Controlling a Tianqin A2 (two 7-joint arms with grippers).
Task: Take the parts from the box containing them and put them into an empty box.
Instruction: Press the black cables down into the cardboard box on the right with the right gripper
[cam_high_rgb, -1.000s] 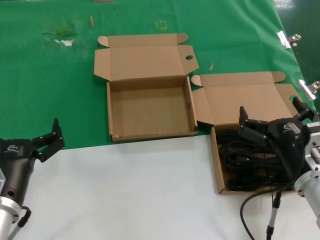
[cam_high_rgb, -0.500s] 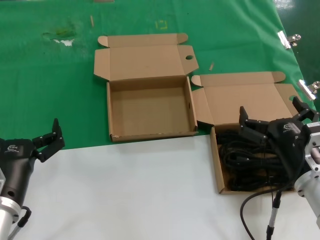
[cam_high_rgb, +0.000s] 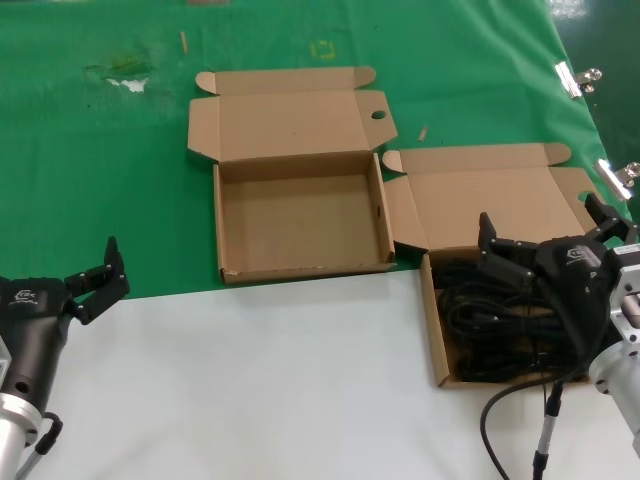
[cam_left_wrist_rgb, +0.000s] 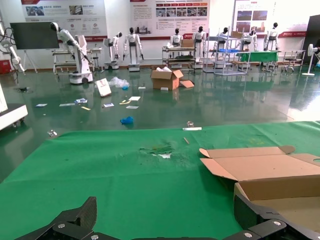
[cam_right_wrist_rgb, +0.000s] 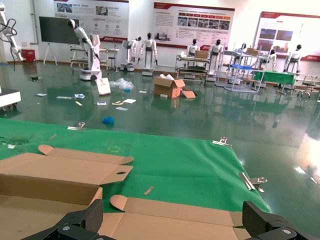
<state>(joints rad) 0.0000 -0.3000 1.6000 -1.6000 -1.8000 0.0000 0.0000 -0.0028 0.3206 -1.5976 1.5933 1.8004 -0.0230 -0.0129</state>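
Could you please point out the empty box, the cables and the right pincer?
empty box (cam_high_rgb: 300, 222): head view, bare floor.
cables (cam_high_rgb: 490, 325): head view, coiled bundle's middle.
right pincer (cam_high_rgb: 545, 233): head view, midway between its open fingertips.

The empty box (cam_high_rgb: 300, 225) sits just left of centre in the head view, on the green cloth with its near edge at the white tabletop. It is shallow brown cardboard, its tray bare inside. The hinged lid lies flat behind it toward the top of the frame, side tabs spread, with a small round hole near its right corner.

The full box (cam_high_rgb: 437, 330) lies at the lower right, its tray on the white surface and its plain lid folded back onto the green. The two boxes almost touch at their corners.

The cables (cam_high_rgb: 490, 315) fill that tray: black, rubbery, coiled in a tangled heap.
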